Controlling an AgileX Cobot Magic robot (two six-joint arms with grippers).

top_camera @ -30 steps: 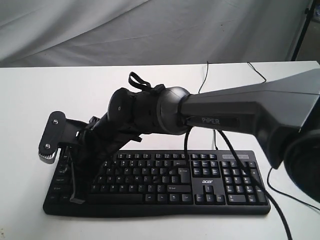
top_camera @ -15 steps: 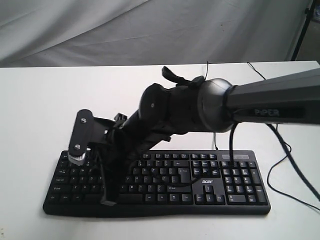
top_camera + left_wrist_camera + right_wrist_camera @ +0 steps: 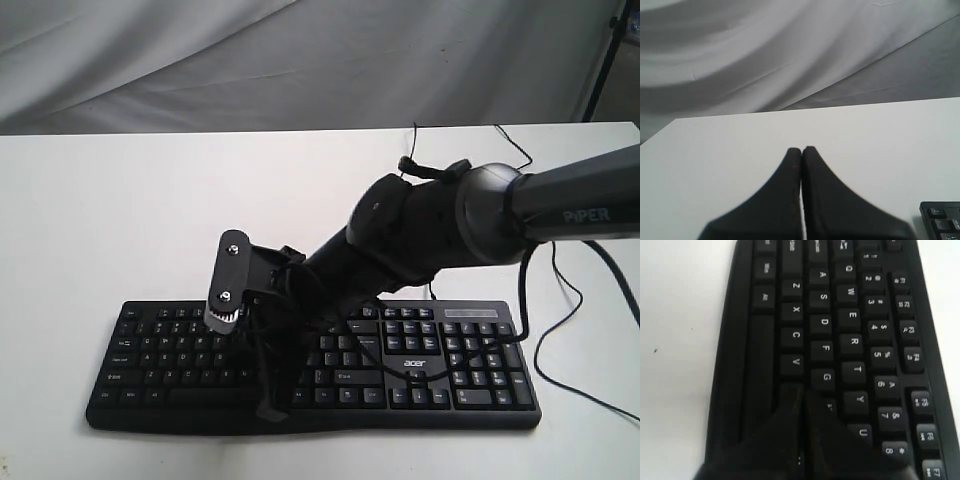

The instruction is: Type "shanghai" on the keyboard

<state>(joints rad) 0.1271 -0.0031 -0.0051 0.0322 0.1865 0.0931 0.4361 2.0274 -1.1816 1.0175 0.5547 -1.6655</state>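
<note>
The black keyboard [image 3: 450, 365] lies along the front of the white table [image 3: 100, 200]. My right arm reaches across it from the right. The right gripper [image 3: 268, 410] is shut with nothing in it and points down at the keyboard's front rows, left of the middle. In the right wrist view the shut right gripper [image 3: 802, 391] sits low over the keyboard [image 3: 852, 315], just past the V key [image 3: 796, 361] and beside the G key [image 3: 827, 377]. My left gripper [image 3: 801, 149] is shut and empty over bare table, with a corner of the keyboard [image 3: 942, 220] beside it.
A black cable [image 3: 560, 340] loops off the right arm past the keyboard's right end. A thin cable [image 3: 415, 150] runs to the table's back edge. Grey cloth [image 3: 300, 60] hangs behind the table, and a dark stand leg [image 3: 603, 60] shows at the far right.
My right arm has swung to the right along the keyboard, carrying the shut gripper from the left end toward the middle keys.
</note>
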